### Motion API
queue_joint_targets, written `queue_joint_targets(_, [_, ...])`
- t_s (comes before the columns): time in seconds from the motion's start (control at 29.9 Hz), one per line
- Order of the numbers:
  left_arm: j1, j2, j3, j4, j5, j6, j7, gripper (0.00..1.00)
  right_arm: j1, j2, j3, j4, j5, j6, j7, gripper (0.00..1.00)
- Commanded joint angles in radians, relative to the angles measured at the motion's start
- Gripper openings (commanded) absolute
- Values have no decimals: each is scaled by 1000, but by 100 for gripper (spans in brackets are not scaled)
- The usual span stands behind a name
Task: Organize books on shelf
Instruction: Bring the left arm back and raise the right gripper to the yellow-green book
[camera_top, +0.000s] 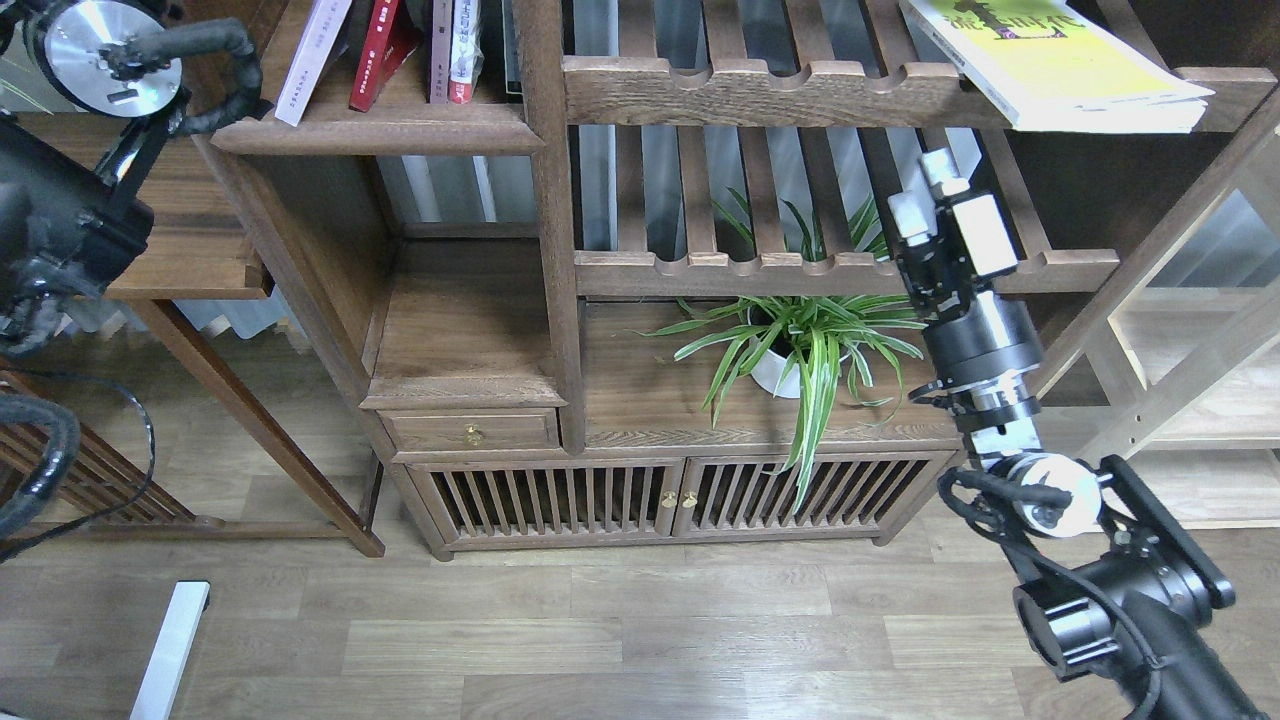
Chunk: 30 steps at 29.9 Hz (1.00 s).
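— Walnut-brown bookcase (545, 250), solid shelf (400, 128) at upper left with a thick moulded front edge. Holding what?

— Several books, upright or leaning: pale one (312, 55) tilted at the left end, dark red one (375, 50) leaning beside it, then a red-and-white spine (463, 50) standing straighter. Tops cut off by the frame.

— And the yellow-green book (1060, 60)?

— Well apart from those, lying flat on the upper slatted rack (760, 90) at the right, one corner jutting out past the scalloped rail.

— Right gripper (925, 195)?

— Raised in front of the lower slatted rack (850, 270), below the yellow-green book and not touching it. White-tipped fingers pointing up, a small gap between them, nothing held.

— Left gripper?

— Out of sight. Only thick arm parts at the left edge: round silver joint cap (100, 55) and black cabling.

— Anything else nearby?

— Spider plant (800, 345) in a white pot on the lower board, just left of the right arm. Small drawer (470, 430) with a brass knob, slatted doors (670, 495) underneath, wooden floor (600, 630) below.
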Motion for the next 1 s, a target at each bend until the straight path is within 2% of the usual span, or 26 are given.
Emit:
queue_joint_targets(0.0, [17,-10,10,-14,-100,-16,2,99,-1,-5,24,-1,0,0,0,91])
queue_joint_targets(0.13, [31,-13,13,-48,-156,-16,-1,99,-1,-4,45,-1,0,0,0,90])
queue_joint_targets(0.33, [99,-14,13,-160,-203,-16,4,99,-1,-4,90,-1,0,0,0,90])
queue_joint_targets(0.6, [253,-110,36,-286,-210,-16,16,99,-4,1,100,-9,0,0,1,90])
queue_joint_targets(0.77, [345,-143,117,-356,-205,-16,21,99,-12,-2,102,-29,0,0,1,90])
queue_joint_targets(0.97, [416,-225,156,-359,-199,-16,22,99,7,-5,149,-68,0,0,1,91])
